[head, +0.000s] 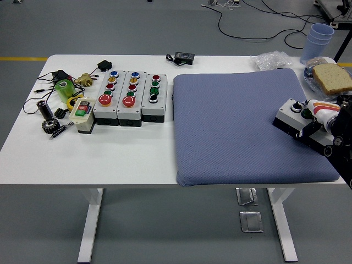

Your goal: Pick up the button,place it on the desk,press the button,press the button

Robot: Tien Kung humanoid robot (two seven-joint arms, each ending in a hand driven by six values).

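1. My right hand [329, 122] comes in at the right edge, fingers [320, 108] curled around the button box [296, 119].
2. Box sits tilted on the blue pad [236, 121], near its right edge.
3. Three more boxes [130, 94] stand in a row on the white table [110, 157], left of the pad, well apart from my hand.

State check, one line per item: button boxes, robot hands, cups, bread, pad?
Button box: on the blue pad's right edge, tilted, gripped.
Right robot hand: shut on the button box.
Left robot hand: not in view.
Three button boxes: side by side on the table's left, upright, untouched.
Blue pad: flat on the table.
Stacked cups: upright, far right corner.
Bread slice: lying flat on a plate.
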